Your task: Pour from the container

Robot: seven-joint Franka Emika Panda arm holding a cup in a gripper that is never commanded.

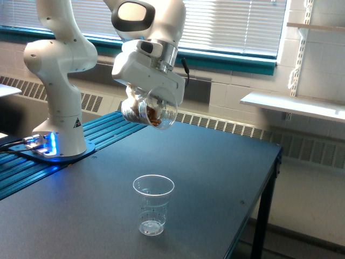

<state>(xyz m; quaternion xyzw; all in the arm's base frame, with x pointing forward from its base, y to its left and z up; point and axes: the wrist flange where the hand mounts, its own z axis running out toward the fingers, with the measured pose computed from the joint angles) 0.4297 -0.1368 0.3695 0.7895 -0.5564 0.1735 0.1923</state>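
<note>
Clear container [149, 111], tipped mouth-right, is clamped in your gripper [141, 100]; the cup [152, 205] stands well below, nearer.

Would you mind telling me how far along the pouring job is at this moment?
Done: the end effector has the container lifted above the table and tipped nearly onto its side. In hand: brown contents sit inside near its rim, and none can be seen falling. Left: the cup standing below looks empty, so the pour itself has not reached it.
</note>
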